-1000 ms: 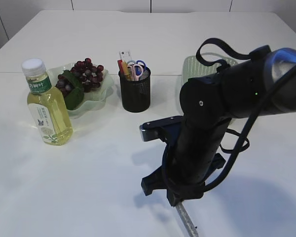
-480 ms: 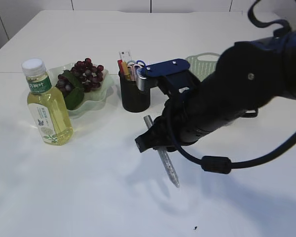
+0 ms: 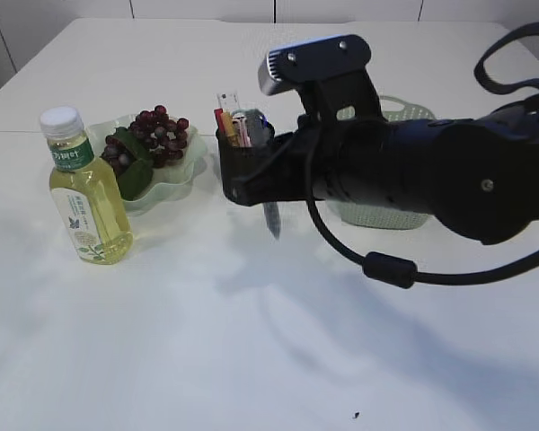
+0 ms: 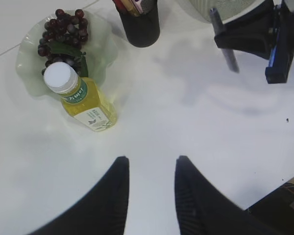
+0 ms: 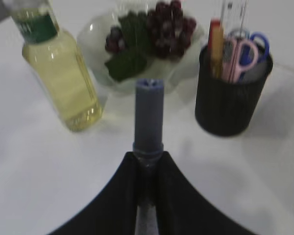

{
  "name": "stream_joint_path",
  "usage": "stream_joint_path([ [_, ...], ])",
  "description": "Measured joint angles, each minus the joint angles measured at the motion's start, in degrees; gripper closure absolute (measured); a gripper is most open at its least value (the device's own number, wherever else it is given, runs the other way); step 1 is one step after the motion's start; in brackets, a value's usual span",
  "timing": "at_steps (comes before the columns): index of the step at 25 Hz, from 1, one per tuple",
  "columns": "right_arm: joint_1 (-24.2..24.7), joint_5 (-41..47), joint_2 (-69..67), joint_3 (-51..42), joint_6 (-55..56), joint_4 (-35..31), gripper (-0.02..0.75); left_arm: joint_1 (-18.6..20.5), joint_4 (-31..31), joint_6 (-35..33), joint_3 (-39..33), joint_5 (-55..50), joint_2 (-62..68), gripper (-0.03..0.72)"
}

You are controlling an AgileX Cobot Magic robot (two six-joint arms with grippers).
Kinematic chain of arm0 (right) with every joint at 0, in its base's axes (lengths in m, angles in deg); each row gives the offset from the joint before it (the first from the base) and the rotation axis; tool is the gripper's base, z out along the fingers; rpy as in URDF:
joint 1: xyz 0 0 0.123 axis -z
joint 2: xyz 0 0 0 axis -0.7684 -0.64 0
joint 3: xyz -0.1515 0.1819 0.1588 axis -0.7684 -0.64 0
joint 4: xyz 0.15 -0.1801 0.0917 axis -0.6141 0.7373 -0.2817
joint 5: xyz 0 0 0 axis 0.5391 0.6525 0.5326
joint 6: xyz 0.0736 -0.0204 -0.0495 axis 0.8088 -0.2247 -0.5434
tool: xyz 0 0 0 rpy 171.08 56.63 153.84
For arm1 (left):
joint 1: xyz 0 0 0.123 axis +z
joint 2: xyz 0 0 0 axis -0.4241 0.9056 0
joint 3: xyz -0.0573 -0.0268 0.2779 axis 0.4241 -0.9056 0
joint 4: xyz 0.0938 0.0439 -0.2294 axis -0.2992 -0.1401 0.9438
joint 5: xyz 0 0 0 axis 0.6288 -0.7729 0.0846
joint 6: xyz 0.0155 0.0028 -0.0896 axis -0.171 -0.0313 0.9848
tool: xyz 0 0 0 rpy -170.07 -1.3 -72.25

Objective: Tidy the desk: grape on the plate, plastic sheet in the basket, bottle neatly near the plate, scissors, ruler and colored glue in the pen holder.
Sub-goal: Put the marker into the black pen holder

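Colored glue held beside the pen holder, not yet in

Colored glue (image 5: 148, 113) is the grey tube pinched in your right gripper (image 5: 148, 164), jaws closed around its middle, cap end pointing forward toward the plate (image 3: 187, 168). In the exterior view the tube (image 3: 270, 218) hangs tip-down just beside the pen holder (image 3: 245, 175), above the table (image 3: 162, 341), not over the holder's mouth.

Largest first: your right arm (image 3: 431, 175) lies stretched across the scene from the right, roughly level, hiding most of the green basket (image 3: 377, 215). Bottle (image 3: 83, 191) stands upright touching the plate's near-left edge; grapes (image 3: 157, 135) sit on the plate. Pen holder already carries scissors (image 5: 245, 49), a clear ruler (image 5: 233, 12) and other sticks, so room looks tight.

To do this step well, judge it thus: raise the tube clear of the rim, turn it closer to upright, centre it over a gap on the near side, then lower before letting go. Clipping the rim could tip the holder.

Left gripper (image 4: 152, 169) hangs high over bare table, fingers parted, holding nothing.
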Motion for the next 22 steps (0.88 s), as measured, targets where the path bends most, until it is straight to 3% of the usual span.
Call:
stream_joint_path([
  [9, 1.88, -10.55, -8.39, 8.72, -3.27, 0.00, 0.648, 0.00, -0.42, 0.00, 0.00, 0.14, 0.00, 0.453],
  [22, 7.78, -11.85, -22.75, 28.34, -5.22, -0.21, 0.648, 0.00, -1.25, 0.00, 0.00, -0.20, 0.00, 0.454],
])
